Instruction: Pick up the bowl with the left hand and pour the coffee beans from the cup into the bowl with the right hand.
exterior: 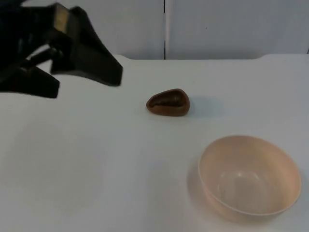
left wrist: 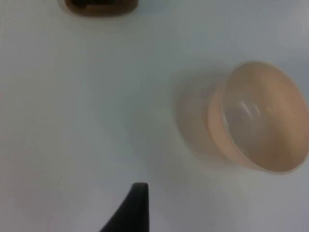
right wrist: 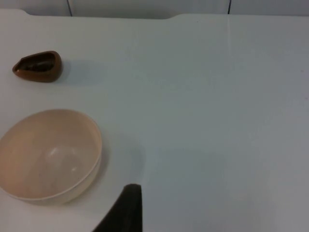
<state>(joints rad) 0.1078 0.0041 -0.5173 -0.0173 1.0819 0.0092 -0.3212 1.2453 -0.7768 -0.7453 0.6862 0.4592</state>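
Observation:
A peach-coloured bowl (exterior: 248, 175) stands upright and empty at the front right of the table; it also shows in the left wrist view (left wrist: 256, 118) and the right wrist view (right wrist: 48, 154). A small brown cup (exterior: 168, 102) with dark coffee beans sits near the table's middle, behind the bowl (right wrist: 37, 66). My left gripper (exterior: 87, 83) hovers open over the back left of the table, well away from both, holding nothing. My right gripper (right wrist: 126, 210) waits high to the right of the bowl, apart from it.
The white table top (exterior: 72, 169) stretches bare across the left and front. The grey partition wall (exterior: 217, 29) closes off the back edge.

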